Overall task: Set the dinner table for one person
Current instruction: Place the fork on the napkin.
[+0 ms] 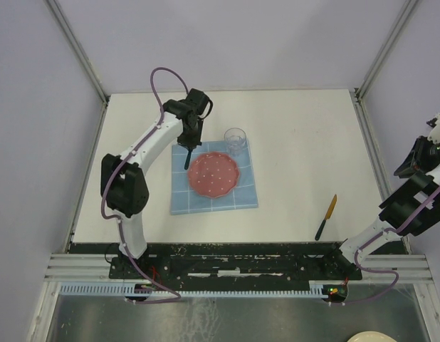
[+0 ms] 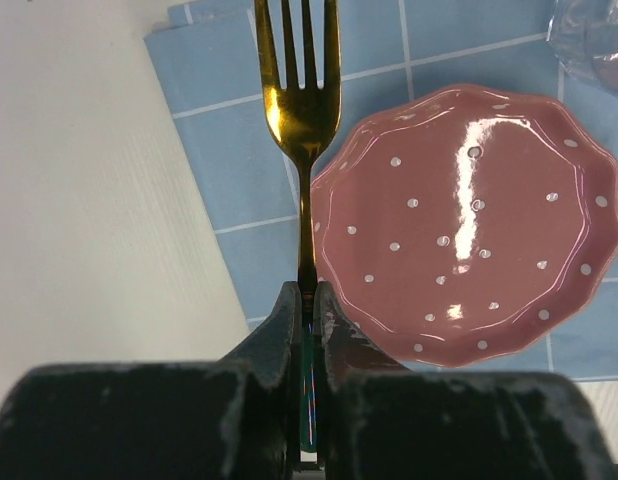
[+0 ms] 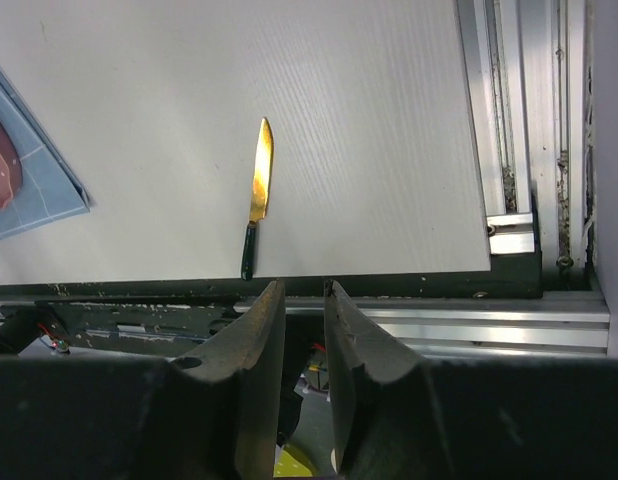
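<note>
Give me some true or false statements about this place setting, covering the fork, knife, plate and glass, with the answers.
1. The left gripper is shut on the handle of the fork. True.
2. The knife lies on the pink plate. False: it lies on the bare dinner table, right of the placemat and apart from it.
3. The glass stands at the placemat's far right corner. True.
4. The right gripper holds the knife. False: its jaws are open and empty.
</note>
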`<act>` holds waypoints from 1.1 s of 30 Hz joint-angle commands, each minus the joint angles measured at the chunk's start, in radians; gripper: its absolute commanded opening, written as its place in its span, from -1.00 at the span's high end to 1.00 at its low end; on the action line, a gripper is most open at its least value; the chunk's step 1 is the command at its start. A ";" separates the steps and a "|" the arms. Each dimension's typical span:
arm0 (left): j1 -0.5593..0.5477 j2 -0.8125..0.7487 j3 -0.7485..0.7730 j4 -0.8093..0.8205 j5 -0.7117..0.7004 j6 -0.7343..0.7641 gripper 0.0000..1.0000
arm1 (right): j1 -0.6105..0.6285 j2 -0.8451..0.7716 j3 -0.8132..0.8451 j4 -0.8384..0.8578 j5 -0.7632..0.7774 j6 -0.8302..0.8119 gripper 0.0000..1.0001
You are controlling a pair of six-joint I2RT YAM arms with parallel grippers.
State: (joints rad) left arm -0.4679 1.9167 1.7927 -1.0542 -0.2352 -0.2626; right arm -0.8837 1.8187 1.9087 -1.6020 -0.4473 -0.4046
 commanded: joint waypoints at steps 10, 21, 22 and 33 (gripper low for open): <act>0.003 -0.129 -0.230 0.044 -0.022 -0.260 0.95 | 0.017 0.066 -0.018 -0.034 0.041 0.060 0.42; 0.008 -0.244 -0.451 0.167 -0.044 -0.270 0.95 | 0.042 0.075 0.010 -0.029 0.031 0.074 0.46; 0.007 -0.240 -0.455 0.175 -0.047 -0.270 0.95 | 0.042 0.077 0.010 -0.027 0.027 0.074 0.46; 0.027 -0.215 -0.563 0.266 -0.045 -0.284 0.95 | 0.051 0.071 0.006 -0.034 0.050 0.057 0.34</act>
State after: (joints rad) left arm -0.4515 1.7157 1.2556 -0.8536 -0.2634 -0.5011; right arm -0.8318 1.8759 1.8977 -1.6016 -0.4072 -0.3412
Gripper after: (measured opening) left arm 0.056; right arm 0.320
